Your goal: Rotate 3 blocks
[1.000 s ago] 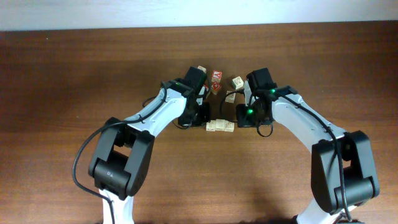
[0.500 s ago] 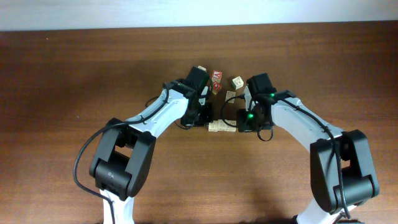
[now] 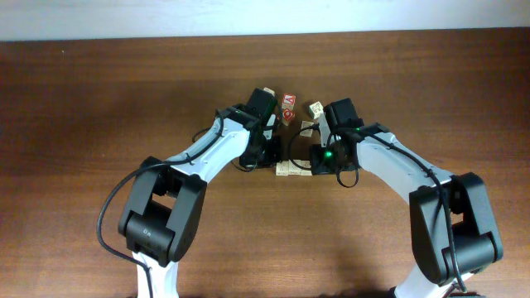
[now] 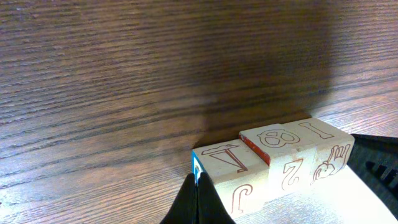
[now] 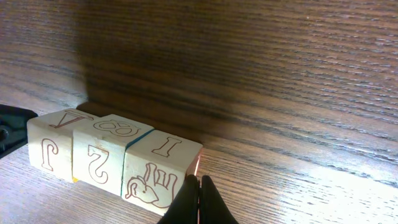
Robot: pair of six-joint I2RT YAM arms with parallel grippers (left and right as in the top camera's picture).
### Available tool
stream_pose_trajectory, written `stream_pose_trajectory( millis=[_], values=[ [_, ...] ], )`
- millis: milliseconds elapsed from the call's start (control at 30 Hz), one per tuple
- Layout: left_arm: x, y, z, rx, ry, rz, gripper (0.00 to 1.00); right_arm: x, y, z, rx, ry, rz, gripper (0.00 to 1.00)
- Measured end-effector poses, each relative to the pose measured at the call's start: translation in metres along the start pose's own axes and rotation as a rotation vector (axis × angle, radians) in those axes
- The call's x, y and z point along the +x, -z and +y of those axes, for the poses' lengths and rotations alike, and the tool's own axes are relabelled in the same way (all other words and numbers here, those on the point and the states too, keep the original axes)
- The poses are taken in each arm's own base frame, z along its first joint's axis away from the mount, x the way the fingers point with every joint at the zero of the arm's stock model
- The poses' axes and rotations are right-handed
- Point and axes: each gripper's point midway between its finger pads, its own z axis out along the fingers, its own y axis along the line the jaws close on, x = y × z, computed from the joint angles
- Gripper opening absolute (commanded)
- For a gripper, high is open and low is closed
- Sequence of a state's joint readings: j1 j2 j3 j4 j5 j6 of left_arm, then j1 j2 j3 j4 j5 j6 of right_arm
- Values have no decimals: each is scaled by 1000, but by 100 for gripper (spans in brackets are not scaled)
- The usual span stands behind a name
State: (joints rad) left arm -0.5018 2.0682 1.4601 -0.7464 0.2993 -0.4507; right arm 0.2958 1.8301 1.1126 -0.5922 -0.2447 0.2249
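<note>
Evidently left fingers (image 4: 188, 204) and right fingers (image 5: 188, 208) were closed, empty, flanking the blocks (image 4: 273, 155); uneven pushing could knock them out of line.

Showing white shells between black joints on left arm (image 3: 203, 153) and right arm (image 3: 397, 161), trailing a looping black cable (image 3: 101, 222), glowing green at the right wrist (image 3: 325, 153).

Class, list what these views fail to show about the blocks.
1. Overhead: both wrists cover the ends of the three-block row.
2. Left wrist: the left gripper hides most of the blue end face.
3. Right wrist: the end face by the right gripper is edge-on.
4. Overhead: letters on the loose blocks are too small.
</note>
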Motion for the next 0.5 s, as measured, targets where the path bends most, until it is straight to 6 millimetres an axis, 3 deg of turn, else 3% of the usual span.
stream_pose_trajectory(
  millis=[367, 500],
  values=[
    [0, 0, 0, 0, 0, 1, 0, 0, 0, 0, -3, -12, 2, 4],
    [0, 0, -2, 5, -2, 0, 0, 4, 4, -17, 0, -72, 28, 4]
  ],
)
